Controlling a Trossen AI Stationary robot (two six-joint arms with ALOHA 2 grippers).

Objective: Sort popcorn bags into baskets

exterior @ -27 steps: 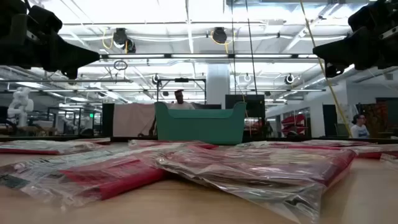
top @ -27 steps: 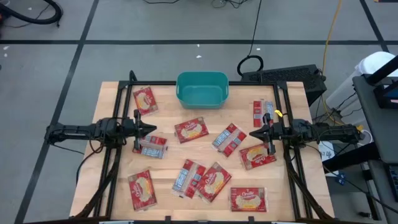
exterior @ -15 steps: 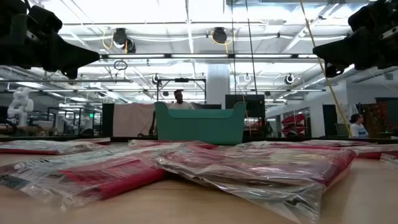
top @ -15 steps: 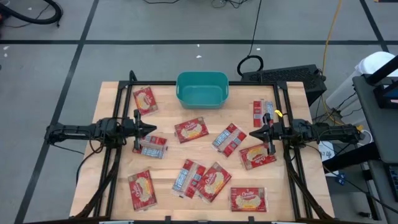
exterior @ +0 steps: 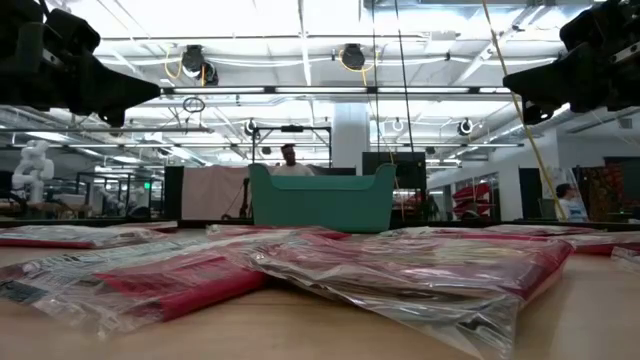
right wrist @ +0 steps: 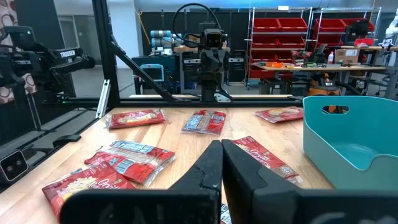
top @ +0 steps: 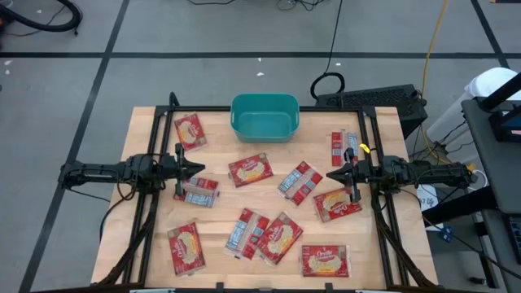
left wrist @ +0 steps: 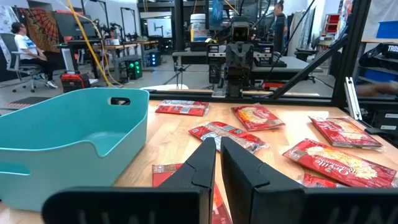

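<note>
Red popcorn bags lie flat and scattered over the wooden table, among them one near the middle (top: pixel 251 170), a striped-back one (top: pixel 200 192) and one at the near right (top: pixel 326 260). The teal basket (top: pixel 264 116) stands at the far edge, middle; nothing shows inside it. My left gripper (top: pixel 202 169) hovers shut at the table's left side, pointing right, above the striped bag's far edge. My right gripper (top: pixel 328 175) hovers shut at the right side, pointing left, beside a bag (top: pixel 336 203). Both fingertip pairs (left wrist: pixel 217 142) (right wrist: pixel 221 144) stand closed, well above the bags.
A black frame borders the table's left, right and near sides. Two overlapping bags (top: pixel 260 234) lie near the front middle. One bag (top: pixel 190 130) lies left of the basket, another (top: pixel 343 148) near the right rail. People show in the room beyond.
</note>
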